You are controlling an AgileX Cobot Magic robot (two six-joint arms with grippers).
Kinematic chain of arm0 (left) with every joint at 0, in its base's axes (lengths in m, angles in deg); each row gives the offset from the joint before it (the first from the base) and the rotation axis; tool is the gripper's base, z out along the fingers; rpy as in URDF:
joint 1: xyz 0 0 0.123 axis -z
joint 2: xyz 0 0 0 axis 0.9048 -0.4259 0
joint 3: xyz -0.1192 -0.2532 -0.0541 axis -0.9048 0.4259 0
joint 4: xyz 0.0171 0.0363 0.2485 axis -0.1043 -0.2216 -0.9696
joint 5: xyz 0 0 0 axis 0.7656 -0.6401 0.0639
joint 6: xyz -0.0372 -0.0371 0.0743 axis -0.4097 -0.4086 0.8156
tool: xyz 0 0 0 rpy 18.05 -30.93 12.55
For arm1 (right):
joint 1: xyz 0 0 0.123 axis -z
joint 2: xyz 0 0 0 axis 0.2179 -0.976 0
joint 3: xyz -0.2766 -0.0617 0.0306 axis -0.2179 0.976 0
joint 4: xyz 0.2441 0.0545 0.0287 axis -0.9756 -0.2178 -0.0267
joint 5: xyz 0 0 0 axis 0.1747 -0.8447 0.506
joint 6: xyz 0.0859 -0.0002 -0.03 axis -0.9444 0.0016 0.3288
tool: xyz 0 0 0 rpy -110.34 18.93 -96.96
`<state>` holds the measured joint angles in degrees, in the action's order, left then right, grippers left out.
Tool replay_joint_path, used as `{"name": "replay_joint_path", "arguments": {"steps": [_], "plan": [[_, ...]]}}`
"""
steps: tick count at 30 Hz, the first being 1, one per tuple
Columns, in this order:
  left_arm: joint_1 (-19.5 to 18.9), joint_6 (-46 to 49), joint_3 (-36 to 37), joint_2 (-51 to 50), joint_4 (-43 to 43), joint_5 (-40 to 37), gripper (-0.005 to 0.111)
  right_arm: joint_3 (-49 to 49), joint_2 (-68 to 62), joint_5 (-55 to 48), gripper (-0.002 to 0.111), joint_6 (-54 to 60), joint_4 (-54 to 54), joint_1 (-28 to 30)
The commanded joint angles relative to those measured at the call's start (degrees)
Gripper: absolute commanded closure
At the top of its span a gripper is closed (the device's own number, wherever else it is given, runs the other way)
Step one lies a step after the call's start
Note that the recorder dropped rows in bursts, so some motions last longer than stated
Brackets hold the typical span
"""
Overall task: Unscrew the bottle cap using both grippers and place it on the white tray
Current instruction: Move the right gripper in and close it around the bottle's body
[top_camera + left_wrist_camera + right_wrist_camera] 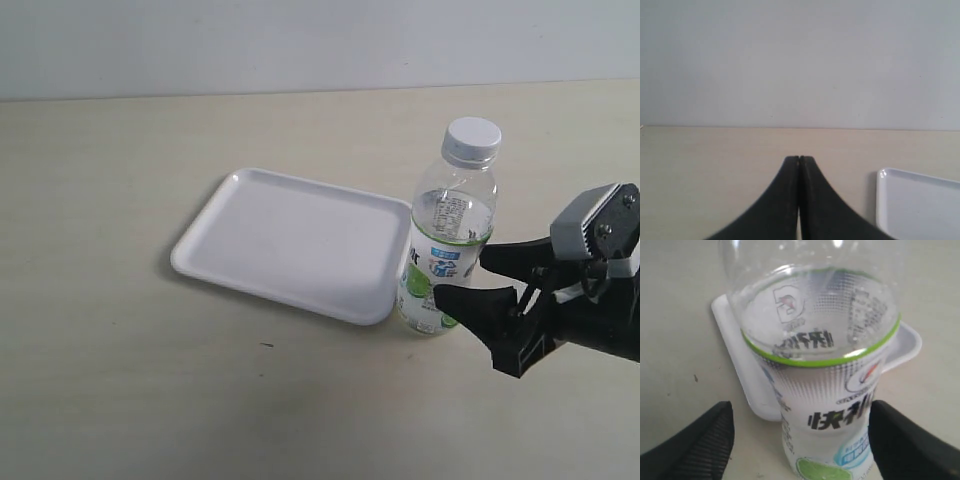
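Right gripper (462, 276) spread wide around the upright bottle (455, 212) at its label (not yet touching); left gripper (799, 167), pressed closed, sits farther off.

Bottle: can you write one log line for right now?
bottle: upright beside white tray, bottle cap on | right gripper: open, fingers either side of bottle | left gripper: shut, empty

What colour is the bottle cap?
White. The bottle cap shows best in the exterior view, on top of the bottle.
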<state>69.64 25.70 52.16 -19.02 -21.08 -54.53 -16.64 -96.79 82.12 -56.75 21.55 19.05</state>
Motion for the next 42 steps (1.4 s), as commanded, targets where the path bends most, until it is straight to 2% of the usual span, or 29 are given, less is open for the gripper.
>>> {"name": "replay_joint_path", "arguments": {"steps": [1, 10, 17, 27, 42], "plan": [[0.39, -0.31, -0.05, 0.3, 0.36, 0.56, 0.107, -0.95, -2.51, 4.33, 0.036, 7.68, -0.14, 0.18], [0.39, -0.31, -0.05, 0.3, 0.36, 0.56, 0.107, -5.7, -7.4, 2.77, 0.036, 10.58, 0.51, 0.18], [0.39, -0.31, -0.05, 0.3, 0.36, 0.56, 0.107, -8.41, -11.48, 1.81, 0.026, 10.58, 0.24, 0.18], [0.39, -0.31, -0.05, 0.3, 0.36, 0.56, 0.107, -11.78, -16.28, 2.19, 0.026, 10.58, 0.72, 0.18], [0.39, -0.31, -0.05, 0.3, 0.36, 0.56, 0.107, -15.15, -22.65, 8.69, 0.026, 12.06, 0.74, 0.18]]}}
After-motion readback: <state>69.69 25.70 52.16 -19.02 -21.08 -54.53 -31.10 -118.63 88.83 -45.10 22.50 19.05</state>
